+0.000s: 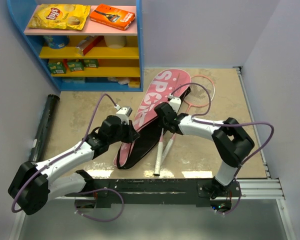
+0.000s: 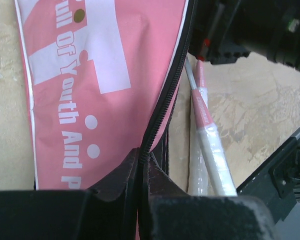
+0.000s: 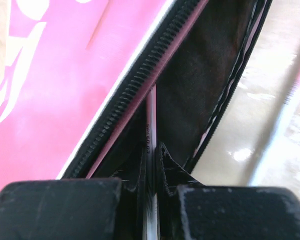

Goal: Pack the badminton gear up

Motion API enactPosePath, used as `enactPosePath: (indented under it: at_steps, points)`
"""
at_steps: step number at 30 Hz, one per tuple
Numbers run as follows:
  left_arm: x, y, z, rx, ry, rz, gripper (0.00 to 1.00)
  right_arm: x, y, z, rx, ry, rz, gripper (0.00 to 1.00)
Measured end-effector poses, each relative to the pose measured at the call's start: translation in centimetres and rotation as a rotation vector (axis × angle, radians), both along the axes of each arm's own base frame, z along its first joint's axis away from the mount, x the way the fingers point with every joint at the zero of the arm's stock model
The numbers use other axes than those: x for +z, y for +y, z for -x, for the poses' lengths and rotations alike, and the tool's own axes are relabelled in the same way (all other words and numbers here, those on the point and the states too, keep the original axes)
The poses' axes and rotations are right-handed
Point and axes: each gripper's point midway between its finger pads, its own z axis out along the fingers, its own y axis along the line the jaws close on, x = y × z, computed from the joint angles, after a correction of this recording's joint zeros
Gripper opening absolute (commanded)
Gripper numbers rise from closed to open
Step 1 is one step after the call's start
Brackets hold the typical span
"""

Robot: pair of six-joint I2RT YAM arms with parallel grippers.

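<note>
We look into a robotics lab test cell: plain white walls [image 1: 200,30], left arm [image 1: 65,160] and right arm [image 1: 205,127] bolted to a metal rail [image 1: 155,186], blue shelf [image 1: 97,84] of snack packets [image 1: 59,16].

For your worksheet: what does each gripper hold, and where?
Left gripper pinches the pink bag by its zipper edge; right gripper grips a racket by its shaft.

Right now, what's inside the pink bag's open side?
Visible: black lining and a racket shaft held by the right tool. Anything deeper is covered by the pink flap.

The left arm [image 1: 65,160] and right arm [image 1: 200,127] are showing white shells, black joints and looping purple cables [image 1: 250,124].
</note>
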Motion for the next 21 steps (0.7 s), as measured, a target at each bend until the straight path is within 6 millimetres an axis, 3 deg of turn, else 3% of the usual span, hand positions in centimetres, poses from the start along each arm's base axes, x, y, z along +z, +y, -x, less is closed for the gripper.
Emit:
enactPosePath:
  at_steps: [8,11,12,15,21]
  points:
    - [-0.8,0.1,-0.2,0.024,-0.014,0.015,0.0,-2.6,2.2,-2.9,-0.011,0.054,-0.072,0.0]
    - [-0.6,0.1,-0.6,0.037,-0.033,0.023,0.0,-3.1,2.6,-3.8,0.003,0.074,-0.089,0.19]
    - [-0.6,0.1,-0.7,0.039,-0.038,0.026,0.0,-3.0,2.8,-4.1,0.009,0.076,-0.093,0.3]
    - [-1.1,-0.1,-0.5,0.029,-0.029,0.026,0.0,-2.5,2.8,-5.5,-0.006,0.049,-0.115,0.39]
    - [-2.3,-0.5,-0.2,0.01,0.005,0.014,0.0,-2.0,1.0,-7.0,-0.042,0.025,-0.111,0.44]
